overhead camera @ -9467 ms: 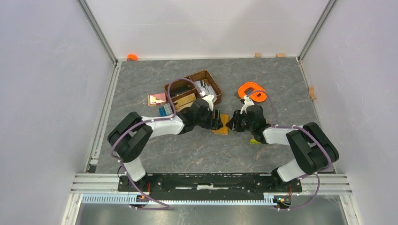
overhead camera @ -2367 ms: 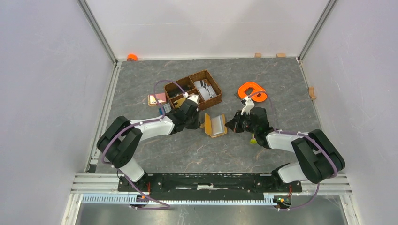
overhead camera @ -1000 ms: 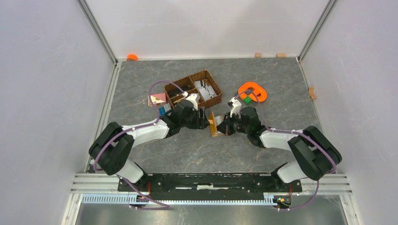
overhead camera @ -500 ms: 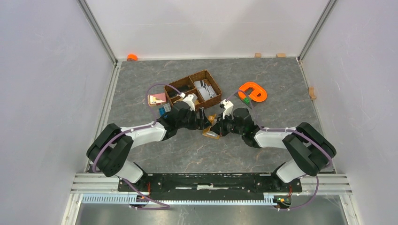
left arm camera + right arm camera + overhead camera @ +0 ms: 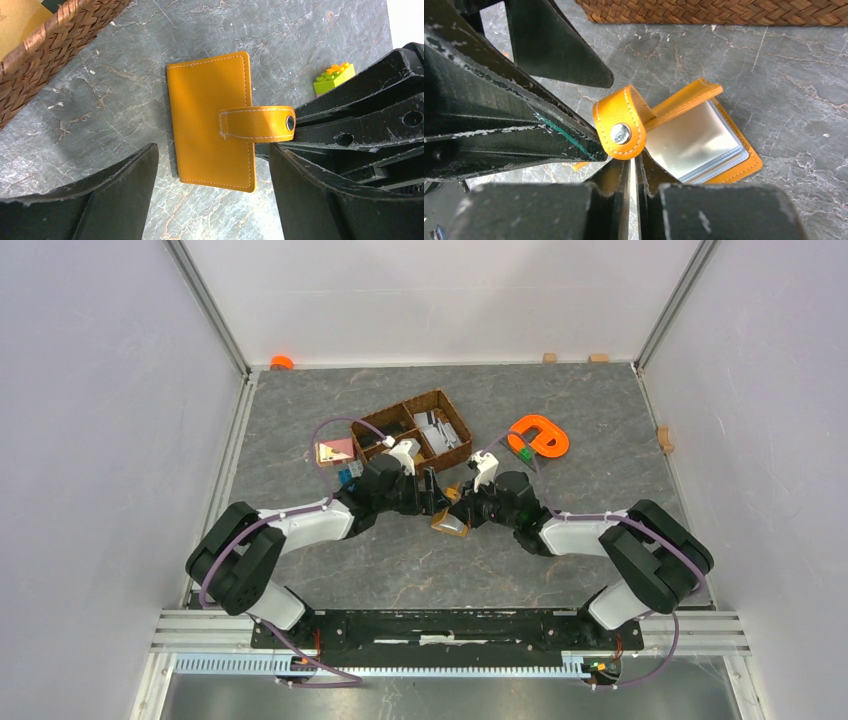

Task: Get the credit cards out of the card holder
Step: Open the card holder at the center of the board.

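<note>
The grey desk (image 5: pixel 560 390) is crowded at the centre of the top view, where both arms meet nose to nose. The biggest hazard, as I judge it, is a collision: in the right wrist view the other arm's black fingers fill the upper left, almost against the holder's strap. The wicker basket (image 5: pixel 428 397) sits just above them, so a swing upward in the frame could knock its wall.

The left pincer (image 5: pixel 212 155) stands wide apart, one finger on each side of the card holder (image 5: pixel 210 120), touching nothing. If it closes on the whole cover, it would likely press the holder shut rather than reach a card.

The right pincer (image 5: pixel 633 175) is nearly together at the bottom centre of its view and seems clamped on the holder just under the curled tab (image 5: pixel 624 127). Such a thin grip could slip and let the cover flop back. The holder lies half open at mid-frame, showing a shiny sleeve (image 5: pixel 694 140). Whether cards sit inside is unclear.

The small green brick (image 5: pixel 334 77), upper right, could get nudged.
</note>
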